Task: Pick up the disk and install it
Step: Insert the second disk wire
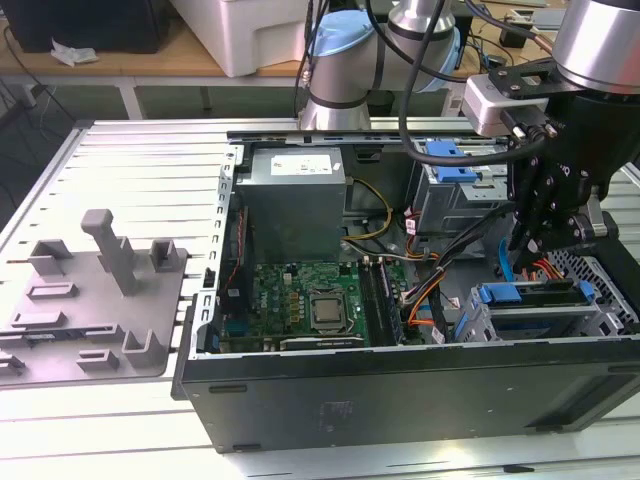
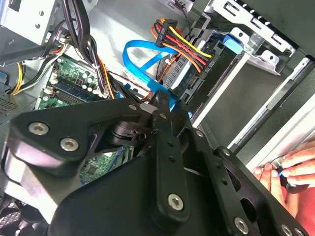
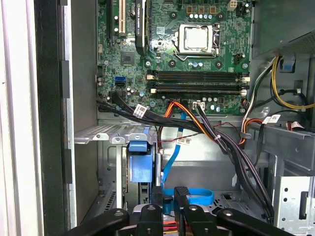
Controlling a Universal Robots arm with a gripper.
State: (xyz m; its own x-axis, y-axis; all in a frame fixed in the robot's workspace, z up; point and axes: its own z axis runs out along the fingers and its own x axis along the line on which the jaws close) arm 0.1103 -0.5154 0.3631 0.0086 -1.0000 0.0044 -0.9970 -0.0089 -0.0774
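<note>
Exterior view: gripper [image 1: 545,235] poised inside the open computer case [image 1: 400,400], just above the disk [image 1: 530,305] seated in its drive cage [image 1: 475,322]. Second wrist view: fingers [image 2: 162,123] slightly apart, gripping nothing; a person's hand [image 2: 290,169] at the case edge. First wrist view: motherboard [image 3: 187,54] beyond the slightly open fingertips.

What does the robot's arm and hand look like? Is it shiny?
Partly! The arm is a shiny silver tube with light blue caps at its joints and black cables hanging beside it. A small white box sits near the wrist. The hand is black, built from flat metal bars joined by round silver screws, seen in both wrist views.
</note>
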